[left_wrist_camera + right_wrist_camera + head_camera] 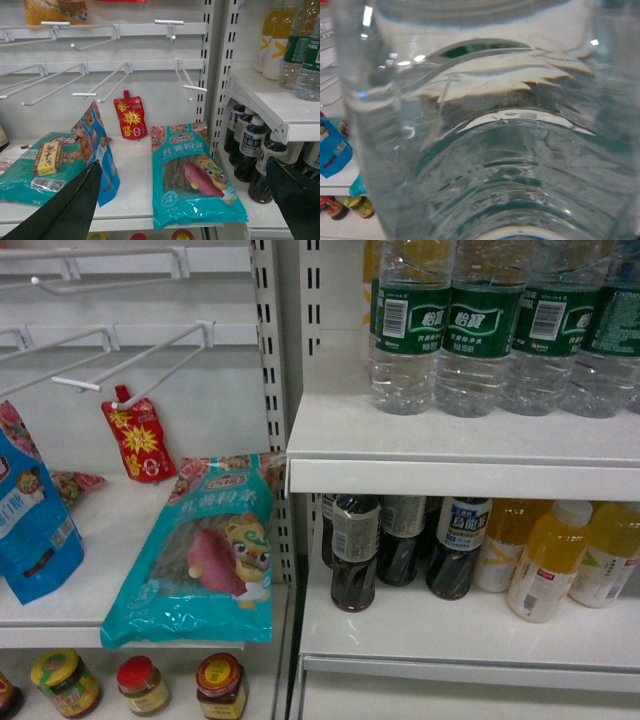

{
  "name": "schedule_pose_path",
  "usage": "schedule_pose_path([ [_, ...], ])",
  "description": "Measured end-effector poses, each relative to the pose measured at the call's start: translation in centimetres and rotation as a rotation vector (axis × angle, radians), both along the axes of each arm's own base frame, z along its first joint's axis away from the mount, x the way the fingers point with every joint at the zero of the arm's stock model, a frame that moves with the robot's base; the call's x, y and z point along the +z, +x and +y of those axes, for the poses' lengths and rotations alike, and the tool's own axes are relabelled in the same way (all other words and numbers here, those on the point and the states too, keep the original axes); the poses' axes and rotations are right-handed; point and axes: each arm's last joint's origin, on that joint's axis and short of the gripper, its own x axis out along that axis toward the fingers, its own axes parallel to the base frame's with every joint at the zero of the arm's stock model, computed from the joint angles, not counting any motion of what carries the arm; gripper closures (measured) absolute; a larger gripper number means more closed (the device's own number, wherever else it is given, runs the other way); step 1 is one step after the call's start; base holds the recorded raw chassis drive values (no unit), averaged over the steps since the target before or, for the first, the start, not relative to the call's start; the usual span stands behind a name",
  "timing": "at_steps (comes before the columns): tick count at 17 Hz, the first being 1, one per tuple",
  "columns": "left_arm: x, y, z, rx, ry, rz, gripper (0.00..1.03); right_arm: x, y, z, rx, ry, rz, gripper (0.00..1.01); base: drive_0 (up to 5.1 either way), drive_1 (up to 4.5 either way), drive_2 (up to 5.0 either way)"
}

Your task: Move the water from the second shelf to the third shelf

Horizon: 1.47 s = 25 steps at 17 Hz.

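Note:
A clear ribbed bottle of water (510,165) fills the right wrist view at very close range. It hides the right gripper's fingers, and green tints show through it. The shelves of the left bay show past its left edge, so it hangs in front of the shelving, gripped. Several more water bottles with green labels (480,330) stand in a row on the upper white shelf (460,435); they also show in the left wrist view as water bottles (305,60). My left gripper (182,167) is open wide and empty, facing the left bay. Neither gripper shows in the head view.
Dark bottles (355,555) and yellow drinks (545,560) stand on the shelf below (450,635). In the left bay lie a teal noodle bag (205,555), a blue bag (35,520) and a red pouch (140,440), under wire hooks (130,365). Jars (220,685) stand lower down.

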Motion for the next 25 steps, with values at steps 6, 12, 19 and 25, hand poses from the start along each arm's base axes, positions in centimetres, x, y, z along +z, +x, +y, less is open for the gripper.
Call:
schedule_pose_path([
  [6, 0.0, 0.0, 0.0, 0.0, 0.0, 0.0, 0.05, 1.2, 0.2, -0.4, -0.126, 0.01, -0.049, 0.58, 0.0, 0.0, 0.0],
  [12, 0.0, 0.0, 0.0, 0.0, 0.0, 0.0, 0.05, 0.5, 6.5, -0.6, -0.028, 0.019, -0.024, 0.58, 0.0, 0.0, 0.0],
  [19, 0.0, 0.0, 0.0, 0.0, 0.0, 0.0, 0.05, 0.0, 13.9, 0.5, 0.021, 0.001, -0.015, 0.58, 0.0, 0.0, 0.0],
  [25, 0.0, 0.0, 0.0, 0.0, 0.0, 0.0, 0.05, 0.4, 18.4, 1.0, 0.023, -0.023, -0.069, 0.58, 0.0, 0.0, 0.0],
])
